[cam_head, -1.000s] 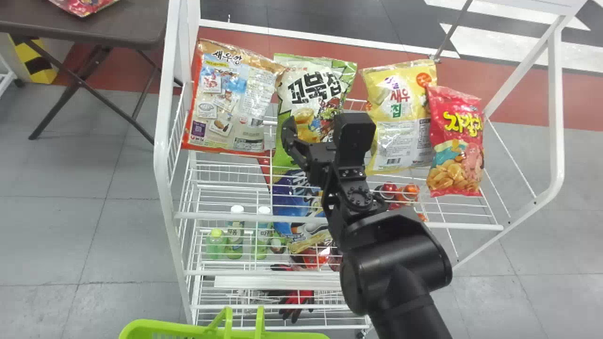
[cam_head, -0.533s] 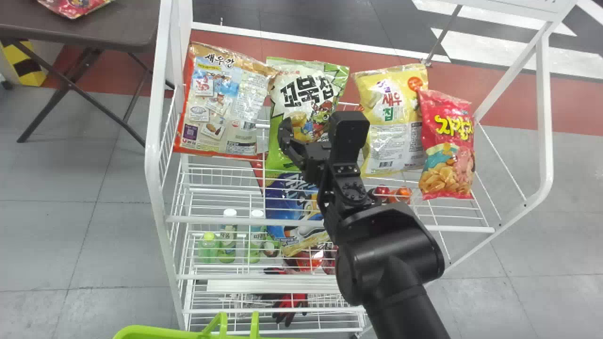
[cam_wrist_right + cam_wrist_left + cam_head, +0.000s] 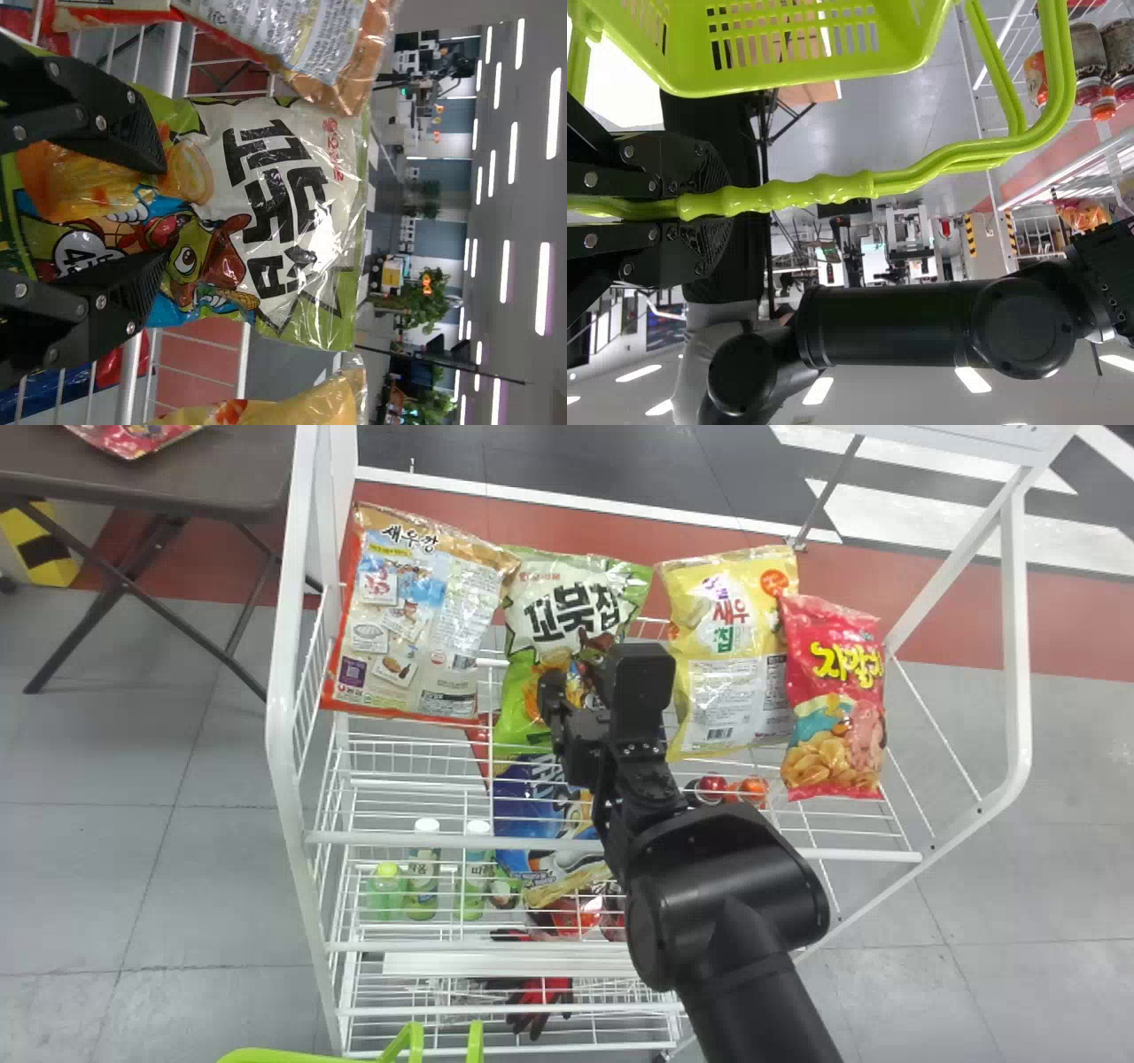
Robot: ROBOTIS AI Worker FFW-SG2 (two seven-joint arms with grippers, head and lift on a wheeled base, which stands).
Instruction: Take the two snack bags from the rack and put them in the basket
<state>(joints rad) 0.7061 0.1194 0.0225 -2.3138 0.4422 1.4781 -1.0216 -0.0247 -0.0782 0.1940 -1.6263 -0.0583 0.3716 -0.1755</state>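
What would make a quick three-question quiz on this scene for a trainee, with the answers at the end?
1. Multiple choice: which snack bag is the right gripper in front of?
a) the yellow bag
b) the green-and-white bag
c) the brown-topped bag

2. True or false: the left gripper is shut on the handle of the green basket.

3. Fill in the blank: in the head view, the pinkish-red bag is the snack bag farthest to the ____ on the rack.

Key: 1 b; 2 true; 3 right.
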